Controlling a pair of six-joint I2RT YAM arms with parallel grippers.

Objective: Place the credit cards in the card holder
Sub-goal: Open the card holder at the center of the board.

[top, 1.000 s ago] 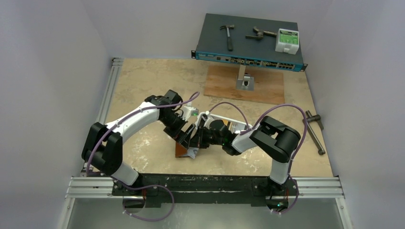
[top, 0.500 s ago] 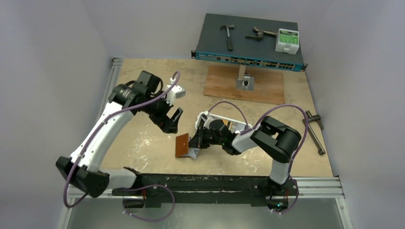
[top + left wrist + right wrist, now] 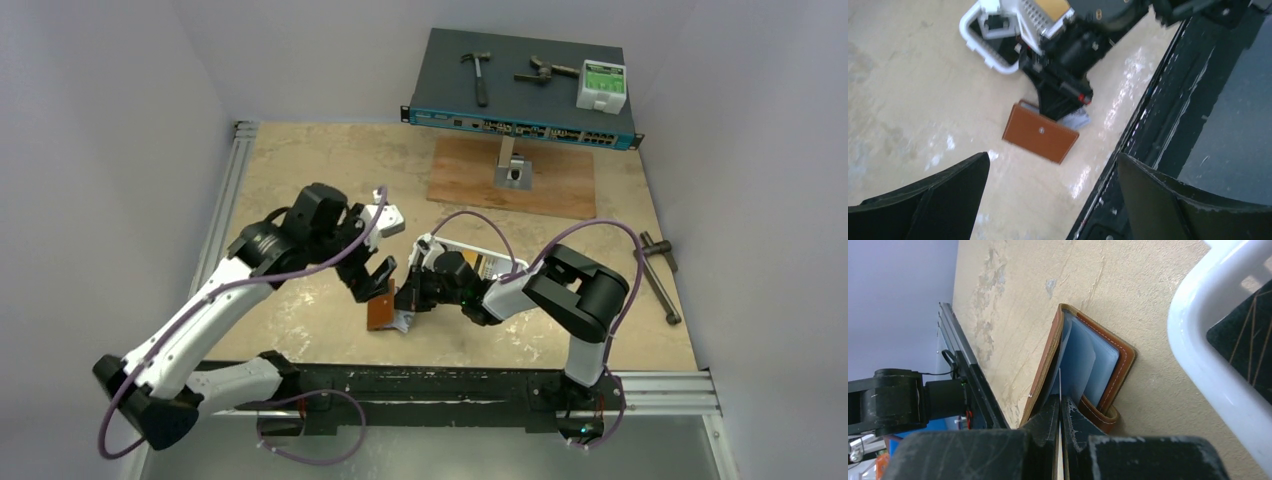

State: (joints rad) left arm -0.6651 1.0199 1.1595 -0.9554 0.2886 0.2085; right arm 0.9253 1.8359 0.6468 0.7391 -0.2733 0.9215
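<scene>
Your right claw (image 3: 1059,407) is pinching fully shut at the holder's (image 3: 381,305) open mouth, mid-frame; whether anything thin is sitting between, you cannot tell. The holder is lying long axis up-frame, and your left claw (image 3: 372,280) is hovering wide open, empty, just upper left.

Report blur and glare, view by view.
Left wrist: motion blur softens the card holder; glare streaks the table. Right wrist: sharp on the holder, the right pincer dark and close. Top external: even light, sharp.
</scene>
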